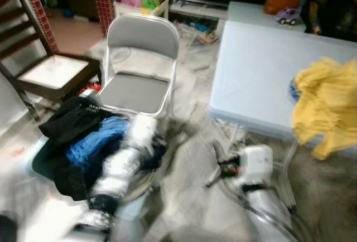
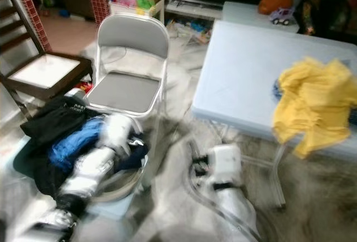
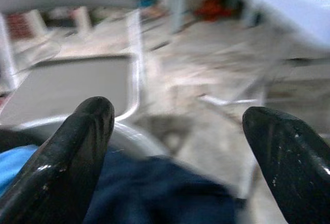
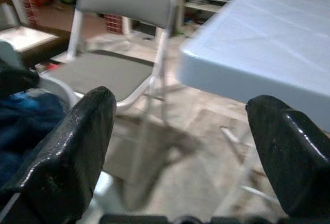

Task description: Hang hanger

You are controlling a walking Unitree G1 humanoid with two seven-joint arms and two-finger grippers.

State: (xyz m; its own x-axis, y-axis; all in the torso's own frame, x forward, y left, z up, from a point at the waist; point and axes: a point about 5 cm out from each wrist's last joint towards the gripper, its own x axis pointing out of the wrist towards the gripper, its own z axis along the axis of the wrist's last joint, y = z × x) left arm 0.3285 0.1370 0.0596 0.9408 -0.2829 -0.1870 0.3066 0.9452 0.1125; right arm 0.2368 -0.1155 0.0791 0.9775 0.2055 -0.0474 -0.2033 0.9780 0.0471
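Left pincer wide over dark clothes | right pincer wide, empty | head view: yellow cloth on table

Place: lived-in home room.
Evidence: folding chair, wooden chair, laundry pile, toy car were there.

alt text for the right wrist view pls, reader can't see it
The right hand is open and empty, its two black fingers spread wide over the floor. Ahead are a grey folding chair and the edge of a pale blue table, with dark clothes beside.
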